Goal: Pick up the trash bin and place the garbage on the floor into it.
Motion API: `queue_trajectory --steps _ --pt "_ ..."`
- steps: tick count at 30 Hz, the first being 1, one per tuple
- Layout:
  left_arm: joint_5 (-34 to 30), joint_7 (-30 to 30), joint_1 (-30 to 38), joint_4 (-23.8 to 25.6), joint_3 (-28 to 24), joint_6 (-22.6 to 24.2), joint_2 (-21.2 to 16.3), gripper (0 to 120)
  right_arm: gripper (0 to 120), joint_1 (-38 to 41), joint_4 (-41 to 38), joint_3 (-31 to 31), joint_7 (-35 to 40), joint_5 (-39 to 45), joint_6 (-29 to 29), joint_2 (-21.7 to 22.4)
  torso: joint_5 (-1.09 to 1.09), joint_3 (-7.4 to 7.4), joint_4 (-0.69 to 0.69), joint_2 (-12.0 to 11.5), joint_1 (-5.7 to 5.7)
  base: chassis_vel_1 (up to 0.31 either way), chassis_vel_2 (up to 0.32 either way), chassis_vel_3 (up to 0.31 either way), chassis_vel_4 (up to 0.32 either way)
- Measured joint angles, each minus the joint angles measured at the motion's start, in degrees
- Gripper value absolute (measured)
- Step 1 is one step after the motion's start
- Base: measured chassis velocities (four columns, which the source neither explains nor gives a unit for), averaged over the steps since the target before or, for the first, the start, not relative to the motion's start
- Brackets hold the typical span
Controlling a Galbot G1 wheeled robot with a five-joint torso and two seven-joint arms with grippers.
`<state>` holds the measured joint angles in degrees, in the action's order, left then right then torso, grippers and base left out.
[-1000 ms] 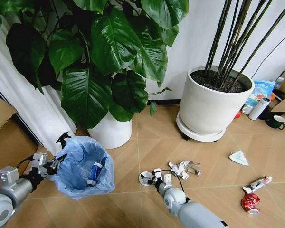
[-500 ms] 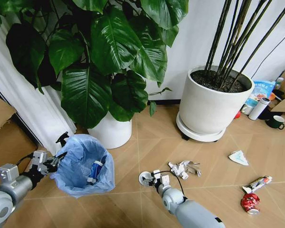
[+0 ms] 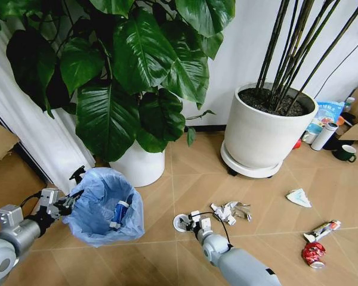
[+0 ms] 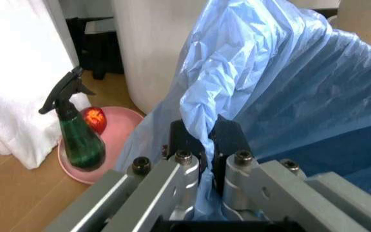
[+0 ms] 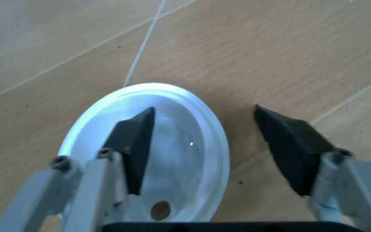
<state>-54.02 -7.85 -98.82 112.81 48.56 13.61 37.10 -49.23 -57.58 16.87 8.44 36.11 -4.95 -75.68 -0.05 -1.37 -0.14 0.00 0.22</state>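
The left claw [image 3: 64, 205] is closed on the rim of the trash bin [image 3: 104, 208], at the side nearest the white curtain [image 3: 42, 140]; in the left wrist view its two dark fingers [image 4: 227, 140] pinch a fold of the crinkly blue bag between them, pressed tight together. The bin stands at the lower left of the head view, just in front of the white pot [image 3: 140, 164] of the big-leafed plant [image 3: 131, 77]; a blue-white wrapper [image 3: 119, 213] lies inside the bag. Beside the bin, the left wrist view shows a green spray bottle [image 4: 79, 137] standing on a pink dish [image 4: 118, 125].

The right claw [image 3: 194, 221] hangs low over the floor [image 3: 274, 220], spread wide; in the right wrist view one dark finger [image 5: 134, 142] sits over the small white disc [image 5: 179, 159] and the other [image 5: 289, 147] over bare tile beside it; the disc lies flat and nothing is gripped.

More garbage lies to the right: a crumpled white paper wad [image 3: 230, 211] just beside the claw, a pale wrapper [image 3: 299, 198] farther off, a red-white wrapper [image 3: 323, 229] and a crushed red piece [image 3: 313, 254] near the right edge; the second white pot [image 3: 264, 128] stands behind them.
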Motion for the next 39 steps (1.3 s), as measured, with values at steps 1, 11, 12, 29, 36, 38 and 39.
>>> queue_trajectory --steps 1,11,12,29,36,38,39 --pt "-0.01 0.00 0.07 0.00 0.00 0.00 -0.01 0 53 -0.08 -0.14 0.08 0.00 0.01 -0.01 0.07 0.01 0.00 0.00 0.00 0.00 0.000 0.000 0.000 0.000" --pt "-0.03 0.05 0.43 0.32 -0.15 -0.02 0.23 0 18 -1.24 -1.77 0.42 -0.04 0.34 -0.23 1.18 0.02 0.00 0.01 0.00 0.00 0.000 0.000 0.000 0.000" --pt "-0.02 0.05 0.43 0.35 -0.15 -0.01 0.28 0 12 -1.40 -1.96 0.37 -0.04 0.37 -0.26 1.24 0.03 -0.01 0.01 0.00 0.00 0.000 0.000 0.000 0.000" --pt "0.44 0.05 0.54 0.62 -0.51 -0.06 0.67 0 0 -2.81 -8.47 -1.94 1.28 0.89 -1.09 3.72 0.01 -0.02 0.01 -0.01 0.01 0.000 0.000 0.000 0.000" --pt "0.47 -0.25 0.92 -0.07 -0.99 -0.13 0.46 0 0 -3.83 -13.22 -3.62 1.55 1.01 -1.05 6.26 0.01 -0.01 0.02 -0.01 0.01 0.000 0.000 0.000 0.000" --pt "0.51 -0.36 0.95 -0.18 -1.11 -0.15 0.35 0 0 -4.13 -14.17 -4.10 1.55 1.01 -1.02 6.83 0.01 -0.01 0.02 -0.01 0.01 0.000 0.000 0.000 0.000" --pt "0.58 -0.59 1.08 -0.43 -1.44 -0.19 0.07 0 0 -4.69 -15.79 -5.10 1.54 0.96 -0.89 7.95 0.02 -0.01 0.02 -0.01 0.01 0.000 0.000 0.000 0.000"
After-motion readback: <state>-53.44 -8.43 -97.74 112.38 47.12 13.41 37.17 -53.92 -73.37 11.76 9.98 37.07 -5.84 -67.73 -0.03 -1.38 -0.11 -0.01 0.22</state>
